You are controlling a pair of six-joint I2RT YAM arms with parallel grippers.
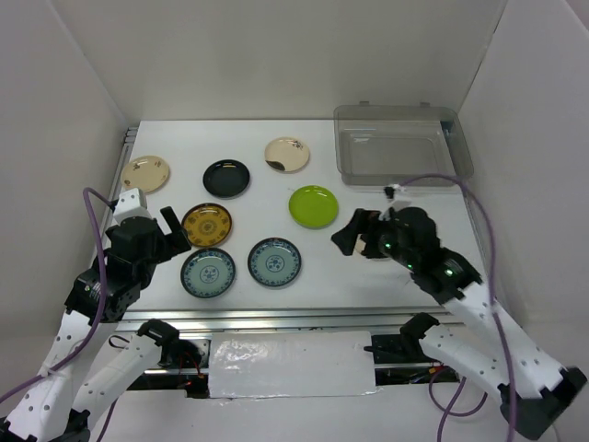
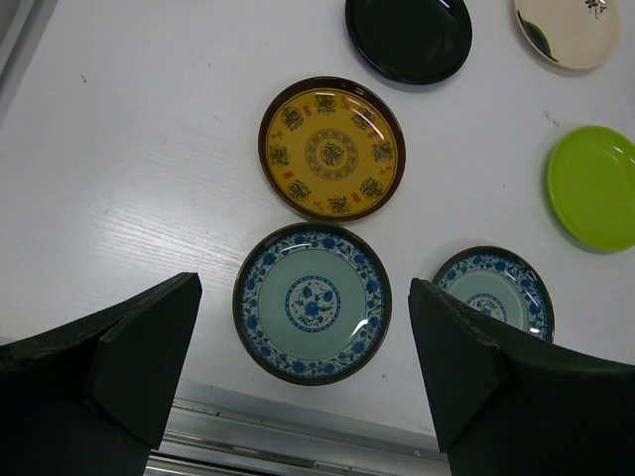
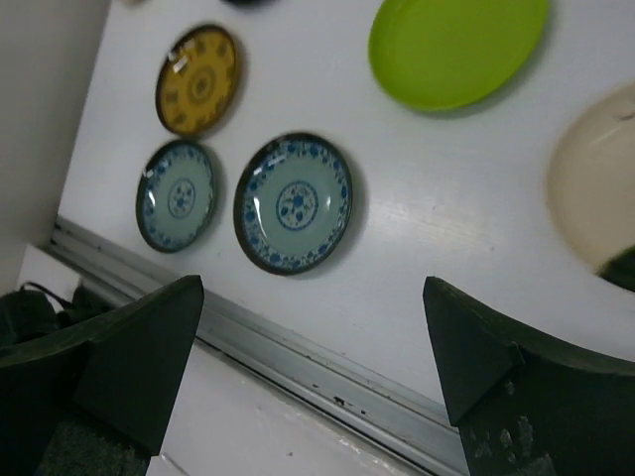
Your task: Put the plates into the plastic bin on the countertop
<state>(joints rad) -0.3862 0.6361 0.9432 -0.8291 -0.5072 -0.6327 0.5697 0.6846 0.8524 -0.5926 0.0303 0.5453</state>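
Nearest, at the left gripper: gapes to the full, holds nothing, hangs over the left teal plate, one jaw to each side of it in the wrist view, seemingly clear of it. At the right gripper: spreads just as wide, grips nothing, hovers above the countertop near the lime plate.

Just beside the left teal plate: right teal plate. Behind them: mustard plate. Farther back: black plate, left cream plate, middle cream plate, all apart. Blurred at the edge of the right wrist view: third cream plate. Farthest, back right corner: bin, apparently with no plate in it yet.

Expect hard, stiff, light ware with a glossy face: slick in the grip, apt to skate on the smooth top, likely to chip if dropped. Sits low and flat, so offers little from straight above. Take by the raised rim at the near edge, one jaw under the lip, one inside. Keep near level; lower into the bin, never drop.
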